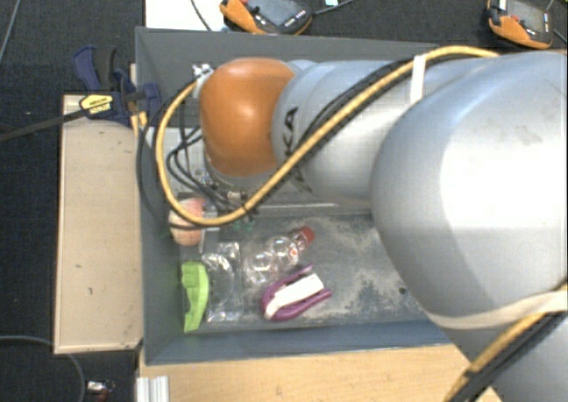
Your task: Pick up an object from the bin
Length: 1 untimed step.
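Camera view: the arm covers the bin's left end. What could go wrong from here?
1. The orange wrist cover hides what lies under it, so a grasp there could miss.
2. The peach round thing lies close by the wrist, near the bin's left wall; it may get squeezed.
3. The yellow cable loops low near the clear plastic bag and might snag.
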Motion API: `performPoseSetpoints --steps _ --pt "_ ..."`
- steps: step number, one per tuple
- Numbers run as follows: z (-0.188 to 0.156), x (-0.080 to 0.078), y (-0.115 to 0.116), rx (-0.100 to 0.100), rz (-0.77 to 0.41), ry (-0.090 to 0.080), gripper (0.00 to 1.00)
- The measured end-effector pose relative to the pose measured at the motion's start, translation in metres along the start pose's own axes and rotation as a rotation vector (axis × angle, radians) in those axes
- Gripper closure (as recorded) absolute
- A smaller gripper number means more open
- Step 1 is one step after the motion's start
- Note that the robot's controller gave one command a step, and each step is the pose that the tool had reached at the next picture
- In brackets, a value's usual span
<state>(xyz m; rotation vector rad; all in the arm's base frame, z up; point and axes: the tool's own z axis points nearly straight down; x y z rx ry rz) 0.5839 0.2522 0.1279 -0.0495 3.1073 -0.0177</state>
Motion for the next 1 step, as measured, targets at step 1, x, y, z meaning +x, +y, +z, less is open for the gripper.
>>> performPoseSetpoints --steps 1 --pt "-0.019 0.0007 -0.0008 0.002 0.001 0.005 1.0"
